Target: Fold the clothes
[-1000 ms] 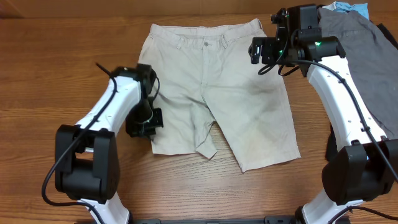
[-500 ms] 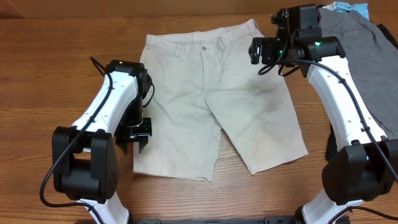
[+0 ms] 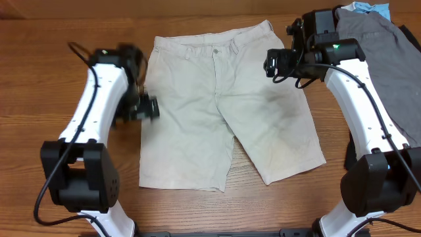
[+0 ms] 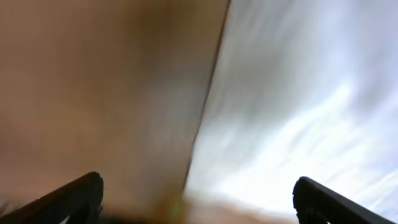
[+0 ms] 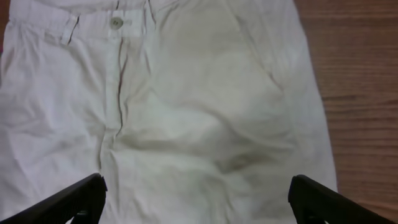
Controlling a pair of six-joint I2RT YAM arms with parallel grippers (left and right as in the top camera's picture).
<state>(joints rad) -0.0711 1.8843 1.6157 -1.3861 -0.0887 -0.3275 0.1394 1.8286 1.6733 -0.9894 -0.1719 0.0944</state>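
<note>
Light beige shorts [image 3: 223, 105] lie spread flat in the middle of the table, waistband at the far side, both legs toward the near edge. My left gripper [image 3: 146, 108] hovers at the shorts' left edge, blurred by motion. In the left wrist view the left gripper [image 4: 199, 200] is open, with wood on the left and beige cloth [image 4: 311, 93] on the right, and nothing between its fingers. My right gripper [image 3: 279, 62] is open over the shorts' right hip. In the right wrist view the right gripper [image 5: 199, 199] stands to the right of the fly and the waistband button [image 5: 115, 22].
A dark grey garment [image 3: 385, 66] lies heaped at the far right corner with a light blue one [image 3: 370, 8] behind it. Bare wooden table [image 3: 39, 79] lies left of the shorts and along the near edge.
The left gripper has let go of the left leg's hem, opened, and moved away up the shorts' left edge. That leg now lies flat. The right gripper shifted only slightly.
</note>
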